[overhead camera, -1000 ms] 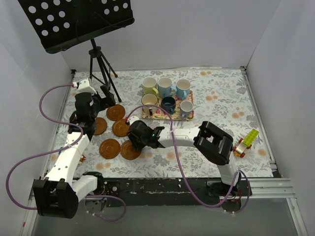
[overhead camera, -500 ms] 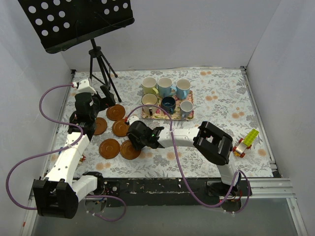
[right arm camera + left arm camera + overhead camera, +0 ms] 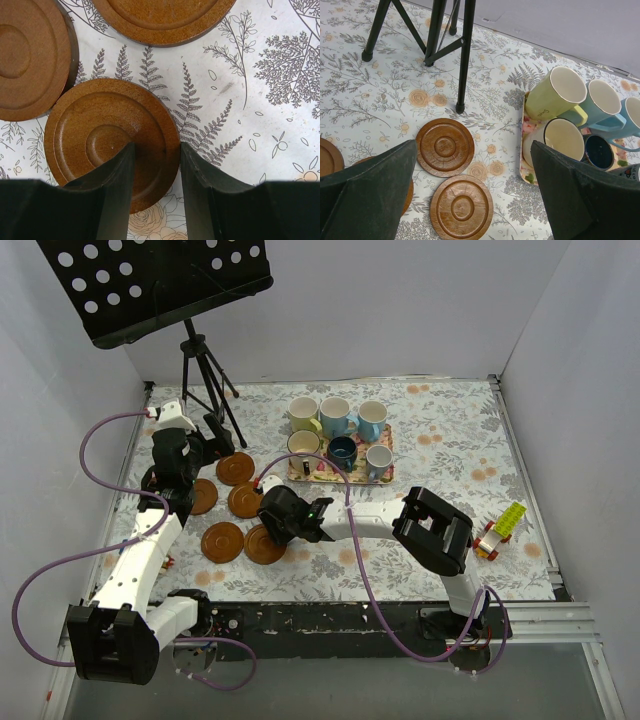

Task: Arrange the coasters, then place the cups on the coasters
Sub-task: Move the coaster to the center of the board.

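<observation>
Obstacles, upper left: tripod (image 3: 205, 380), legs spread over the cloth (image 3: 450, 440) just above the coasters (image 3: 223, 539).
Upper centre: six cups (image 3: 335, 417), packed on a tray (image 3: 311, 477).
Lower centre: right arm (image 3: 375, 520), laid across the cloth.
Left edge: left arm (image 3: 150, 540).
Right edge: toy (image 3: 500, 525).
Free room: bare cloth is seen at upper right and between tray and toy; a narrow lane is left between coasters and tray.
</observation>
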Motion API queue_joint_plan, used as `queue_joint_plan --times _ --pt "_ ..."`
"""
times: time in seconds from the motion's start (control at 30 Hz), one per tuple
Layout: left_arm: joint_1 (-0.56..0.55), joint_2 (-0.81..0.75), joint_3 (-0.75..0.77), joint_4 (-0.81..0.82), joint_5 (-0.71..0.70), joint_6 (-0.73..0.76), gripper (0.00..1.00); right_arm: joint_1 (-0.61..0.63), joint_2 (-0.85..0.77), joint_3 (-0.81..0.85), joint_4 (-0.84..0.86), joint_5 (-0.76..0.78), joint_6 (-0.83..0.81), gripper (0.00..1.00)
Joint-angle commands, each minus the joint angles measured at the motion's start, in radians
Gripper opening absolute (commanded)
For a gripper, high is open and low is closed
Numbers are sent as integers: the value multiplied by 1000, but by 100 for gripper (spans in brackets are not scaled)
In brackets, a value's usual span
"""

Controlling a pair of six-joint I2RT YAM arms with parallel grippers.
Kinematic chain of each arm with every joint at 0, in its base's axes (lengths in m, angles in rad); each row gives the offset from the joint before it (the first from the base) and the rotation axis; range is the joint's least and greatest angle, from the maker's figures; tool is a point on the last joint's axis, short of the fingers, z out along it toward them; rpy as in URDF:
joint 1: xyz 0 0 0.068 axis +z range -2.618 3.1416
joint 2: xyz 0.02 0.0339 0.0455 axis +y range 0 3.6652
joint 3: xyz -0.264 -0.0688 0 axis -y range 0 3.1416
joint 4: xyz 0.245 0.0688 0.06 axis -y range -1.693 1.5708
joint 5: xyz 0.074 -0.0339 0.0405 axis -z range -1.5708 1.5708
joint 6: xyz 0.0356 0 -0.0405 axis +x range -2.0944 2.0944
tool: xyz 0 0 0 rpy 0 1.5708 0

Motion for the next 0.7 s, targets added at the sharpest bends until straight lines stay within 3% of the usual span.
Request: queue_joint_plan --times 0.0,0.23,0.67 --pt "0 -30 -6 4 2 0 98 -10 35 19 -31 44 -4 29" --pt "0 -30 -6 3 8 0 98 -12 30 19 -27 32 -8 32" --pt "-1 19 -32 -114 6 -20 98 -12 -76 -4 64 -12 -53 61"
